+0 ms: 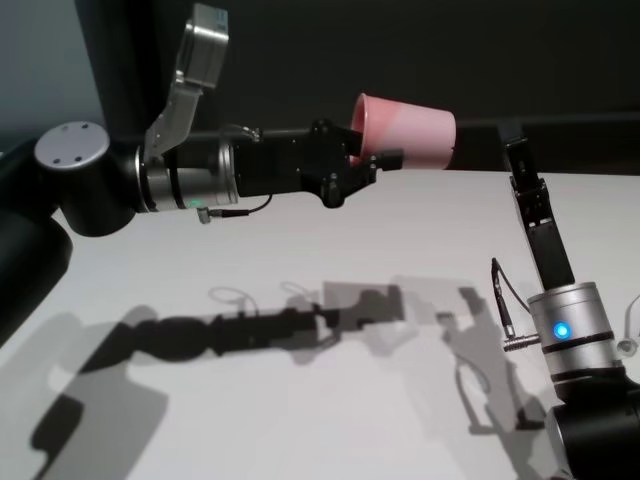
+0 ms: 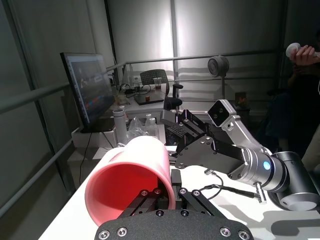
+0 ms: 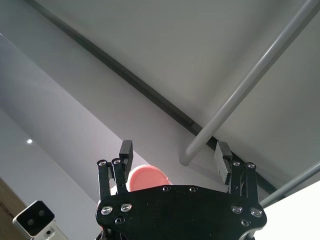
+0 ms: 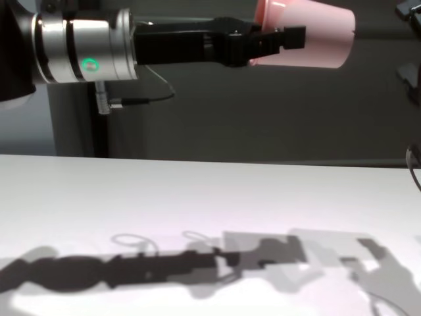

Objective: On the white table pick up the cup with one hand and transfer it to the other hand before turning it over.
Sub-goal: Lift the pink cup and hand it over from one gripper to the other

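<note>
The pink cup point(image 1: 410, 132) lies on its side in the air above the white table point(image 1: 300, 400), rim toward my left arm, base toward my right. My left gripper point(image 1: 372, 160) is shut on its rim, one finger inside and one outside, as the left wrist view point(image 2: 131, 172) and chest view point(image 4: 309, 36) show. My right gripper point(image 1: 512, 140) is open, nearly level and tilted a little upward, just beyond the cup's base with a small gap. In the right wrist view the cup's base point(image 3: 145, 177) shows low between the open fingers point(image 3: 125, 150).
Dark wall and rail run behind the table's far edge. Arm shadows fall on the table point(image 4: 197, 197). The left wrist view shows a monitor point(image 2: 87, 87), a cluttered desk point(image 2: 145, 100) and a person point(image 2: 302, 75) far behind.
</note>
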Motion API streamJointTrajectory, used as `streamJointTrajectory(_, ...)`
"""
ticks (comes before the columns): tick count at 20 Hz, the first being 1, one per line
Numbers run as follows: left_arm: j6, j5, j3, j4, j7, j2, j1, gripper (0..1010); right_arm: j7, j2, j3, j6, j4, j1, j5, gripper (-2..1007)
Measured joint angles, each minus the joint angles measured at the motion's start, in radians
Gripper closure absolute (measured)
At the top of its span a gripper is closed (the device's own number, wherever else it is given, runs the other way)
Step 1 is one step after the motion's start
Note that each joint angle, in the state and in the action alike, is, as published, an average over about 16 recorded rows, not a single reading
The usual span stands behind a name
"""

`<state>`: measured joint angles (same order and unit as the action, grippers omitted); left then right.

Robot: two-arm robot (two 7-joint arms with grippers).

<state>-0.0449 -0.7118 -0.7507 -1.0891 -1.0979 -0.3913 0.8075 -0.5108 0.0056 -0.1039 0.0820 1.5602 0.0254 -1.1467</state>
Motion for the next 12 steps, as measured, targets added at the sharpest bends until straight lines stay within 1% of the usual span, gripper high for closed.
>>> streamJointTrajectory(5, 0.000, 0.000, 0.000, 0.000, 0.000, 0.000, 0.000, 964, 0.025, -0.011, -0.008, -0.012, 0.008, 0.007, -0.039, 3)
streamJointTrajectory(12, 0.000, 0.000, 0.000, 0.000, 0.000, 0.000, 0.000, 964, 0.055, -0.017, -0.023, -0.029, 0.017, 0.013, -0.079, 3)
